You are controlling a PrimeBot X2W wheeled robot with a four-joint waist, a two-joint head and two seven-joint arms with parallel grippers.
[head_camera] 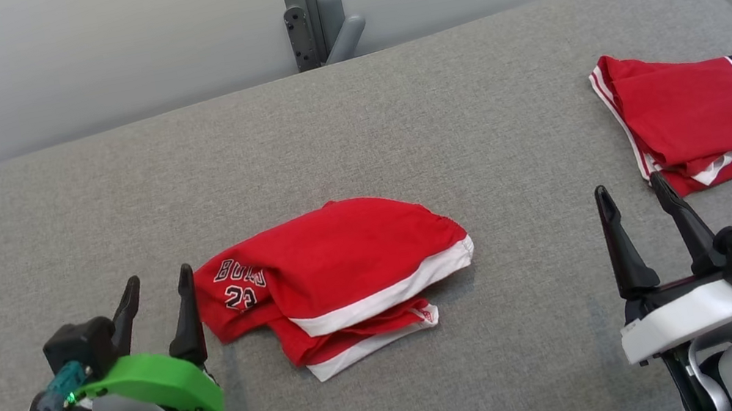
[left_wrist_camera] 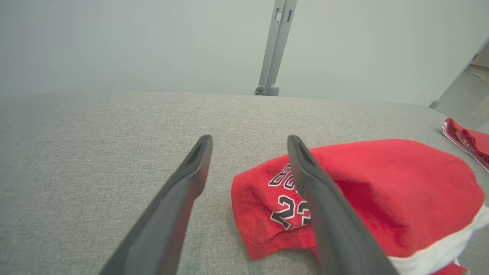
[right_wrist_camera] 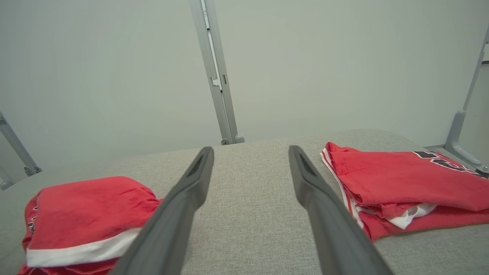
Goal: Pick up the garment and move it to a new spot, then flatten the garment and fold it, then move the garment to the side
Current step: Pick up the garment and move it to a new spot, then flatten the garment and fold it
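left gripper (head_camera: 159, 274) sits at the near left of the grey padded table (head_camera: 396, 118), fingers spread wide with nothing between them. its inner finger stands just beside the left edge of the bunched red shorts (head_camera: 338, 262), by the white number print. in the left wrist view that finger crosses in front of the print, and i cannot tell whether it touches the cloth.

the shorts lie in the middle of the table, to the right of that gripper. their long axis runs left to right, and the white-trimmed hem points toward the right arm.

right gripper (head_camera: 629, 184) is also spread and empty, well apart from the shorts. it is near the front corner of a folded red shirt (head_camera: 699, 105) at the far right.

the shorts look bunched and uneven, so flattening and folding them seems to be still to do. the left arm is much the nearer for a grab, with only a short reach rightward onto the left edge.
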